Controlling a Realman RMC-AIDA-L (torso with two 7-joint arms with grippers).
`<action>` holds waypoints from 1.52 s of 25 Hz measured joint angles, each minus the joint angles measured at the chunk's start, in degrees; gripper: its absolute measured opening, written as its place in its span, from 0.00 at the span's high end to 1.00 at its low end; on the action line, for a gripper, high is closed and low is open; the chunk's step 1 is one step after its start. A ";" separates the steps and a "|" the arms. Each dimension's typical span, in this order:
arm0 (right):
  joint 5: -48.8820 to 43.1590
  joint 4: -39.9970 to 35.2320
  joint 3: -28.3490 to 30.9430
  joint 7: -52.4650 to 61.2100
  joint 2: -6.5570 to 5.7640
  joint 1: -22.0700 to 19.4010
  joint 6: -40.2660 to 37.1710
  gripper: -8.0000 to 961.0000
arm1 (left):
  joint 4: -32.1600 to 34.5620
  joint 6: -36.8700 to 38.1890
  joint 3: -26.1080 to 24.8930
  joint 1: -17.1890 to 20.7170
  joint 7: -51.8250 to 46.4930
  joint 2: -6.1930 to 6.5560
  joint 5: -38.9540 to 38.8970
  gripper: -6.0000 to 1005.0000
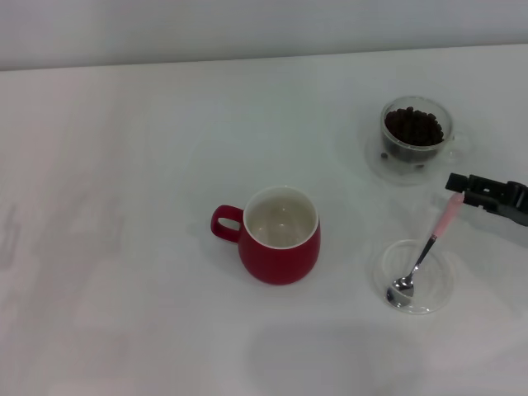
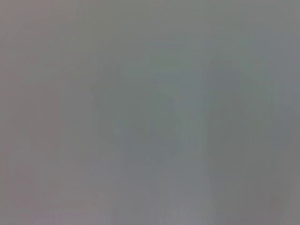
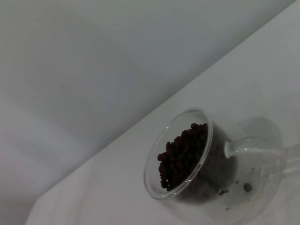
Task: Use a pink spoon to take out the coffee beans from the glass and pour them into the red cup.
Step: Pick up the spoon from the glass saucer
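Note:
The red cup [image 1: 279, 238] stands mid-table, its cream inside bare and its handle pointing left. At the far right stands the glass [image 1: 413, 132], heaped with dark coffee beans [image 1: 413, 126]; the right wrist view shows the glass [image 3: 187, 159] and its beans [image 3: 180, 154] from close by. The pink spoon [image 1: 429, 245] lies slanted, its metal bowl resting in a shallow clear dish [image 1: 435, 301] and its pink handle rising to my right gripper [image 1: 459, 191]. The gripper sits at the handle's tip, coming in from the right edge. My left gripper is out of view.
A flat clear saucer [image 1: 379, 161] lies under the glass. The white table [image 1: 124, 247] runs back to a pale wall. The left wrist view shows only a grey blur.

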 joint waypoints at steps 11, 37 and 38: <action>-0.63 0.80 -1.56 0.45 0.89 1.12 -2.14 0.24 | 1.34 0.23 0.00 -0.41 0.18 0.08 -1.02 0.52; -0.63 1.24 -2.23 -0.79 1.64 0.91 -1.49 0.59 | 1.49 0.99 0.00 0.21 0.21 0.13 -1.98 0.52; -0.63 1.21 -2.32 -0.82 1.64 0.91 -1.52 0.60 | 1.48 0.99 0.01 0.23 0.20 0.13 -1.98 0.52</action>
